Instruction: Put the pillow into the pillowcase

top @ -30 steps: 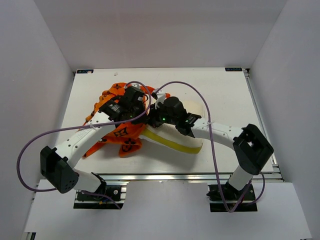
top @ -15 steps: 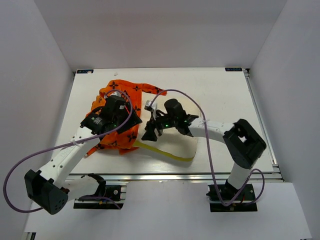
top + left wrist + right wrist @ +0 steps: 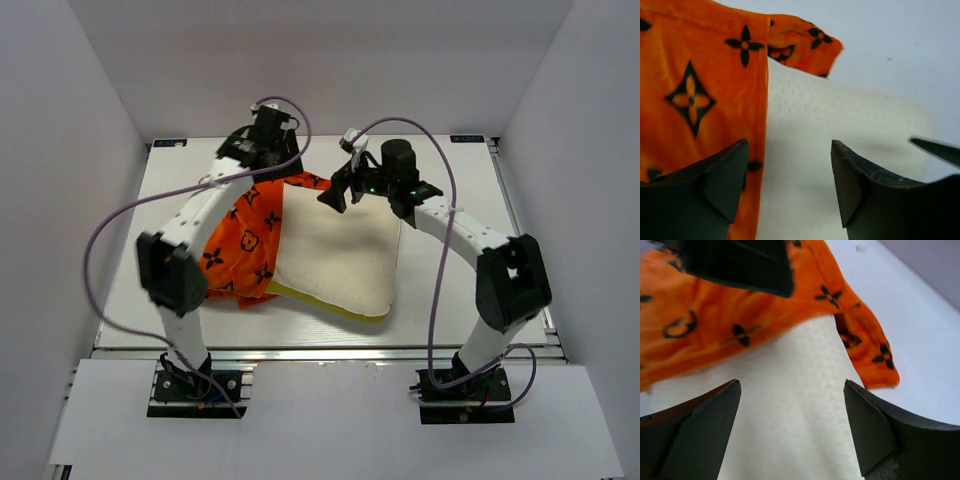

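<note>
The pillow [image 3: 335, 255] is lying flat mid-table, almost wholly bare. Its left edge is touching the orange pillowcase [image 3: 235, 245], which is bunched beside it, with one corner peeking past the pillow's far left corner. Whether any pillow edge is sitting inside the opening cannot be told.

The left gripper [image 3: 789, 147] is hovering spread and empty over the seam where the pillowcase meets the pillow. The right gripper [image 3: 791, 385] is hanging spread and empty over the pillow's far end. Insertion looks barely begun. The next move likely calls for one gripper pinching the pillowcase's open hem while the other is feeding the pillow across the table [image 3: 450, 290] into it.
</note>
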`<control>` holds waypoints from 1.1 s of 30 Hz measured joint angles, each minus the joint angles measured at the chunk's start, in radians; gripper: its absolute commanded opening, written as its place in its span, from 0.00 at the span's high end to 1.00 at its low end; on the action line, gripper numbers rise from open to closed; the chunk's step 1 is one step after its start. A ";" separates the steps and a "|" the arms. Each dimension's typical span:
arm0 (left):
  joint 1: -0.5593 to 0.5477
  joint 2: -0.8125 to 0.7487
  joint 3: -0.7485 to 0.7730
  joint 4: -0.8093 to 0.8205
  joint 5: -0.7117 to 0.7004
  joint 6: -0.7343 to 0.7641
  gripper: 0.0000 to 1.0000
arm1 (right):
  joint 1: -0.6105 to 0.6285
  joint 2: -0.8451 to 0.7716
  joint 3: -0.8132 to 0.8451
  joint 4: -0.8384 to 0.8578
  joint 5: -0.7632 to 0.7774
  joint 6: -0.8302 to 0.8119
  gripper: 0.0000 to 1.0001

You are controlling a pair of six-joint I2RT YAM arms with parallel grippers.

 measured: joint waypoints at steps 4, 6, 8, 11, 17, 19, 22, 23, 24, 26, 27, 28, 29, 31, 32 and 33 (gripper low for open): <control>0.008 0.343 0.245 -0.065 -0.052 0.082 0.31 | -0.014 0.144 0.053 -0.062 0.037 -0.006 0.12; 0.008 0.446 0.286 -0.078 -0.086 0.106 0.33 | -0.021 0.196 0.076 -0.092 0.047 -0.005 0.12; 0.008 0.497 0.275 -0.116 -0.123 0.119 0.33 | -0.027 0.236 0.106 -0.121 0.057 -0.003 0.11; 0.008 0.514 0.244 -0.130 -0.168 0.128 0.37 | -0.034 0.271 0.150 -0.137 0.068 -0.006 0.11; 0.002 0.488 0.186 -0.110 -0.206 0.135 0.79 | -0.035 0.357 0.262 -0.138 0.093 -0.047 0.12; 0.002 0.479 0.167 -0.104 -0.205 0.137 0.89 | -0.035 0.393 0.280 -0.138 0.100 -0.070 0.14; 0.002 0.465 0.152 -0.101 -0.201 0.138 0.95 | -0.034 0.450 0.290 -0.151 0.097 -0.113 0.15; 0.002 0.458 0.149 -0.101 -0.199 0.137 0.97 | -0.034 0.467 0.290 -0.166 0.090 -0.124 0.15; 0.002 0.451 0.149 -0.103 -0.195 0.137 0.98 | -0.034 0.481 0.290 -0.179 0.084 -0.131 0.16; 0.002 0.433 0.149 -0.106 -0.180 0.134 0.99 | -0.034 0.497 0.285 -0.188 0.069 -0.143 0.22; 0.002 0.424 0.149 -0.108 -0.174 0.133 1.00 | -0.034 0.498 0.283 -0.190 0.060 -0.149 0.39; 0.002 0.417 0.149 -0.109 -0.169 0.131 1.00 | -0.034 0.498 0.283 -0.191 0.052 -0.154 0.51; 0.003 0.406 0.151 -0.111 -0.150 0.128 1.00 | -0.034 0.498 0.284 -0.195 0.036 -0.160 0.63; 0.003 0.393 0.163 -0.114 -0.114 0.120 1.00 | -0.034 0.498 0.286 -0.217 0.003 -0.172 0.91; 0.003 0.388 0.169 -0.114 -0.089 0.117 1.00 | -0.034 0.498 0.288 -0.228 -0.019 -0.177 0.98; 0.006 0.381 0.175 -0.113 -0.055 0.113 1.00 | -0.034 0.498 0.298 -0.246 -0.042 -0.166 1.00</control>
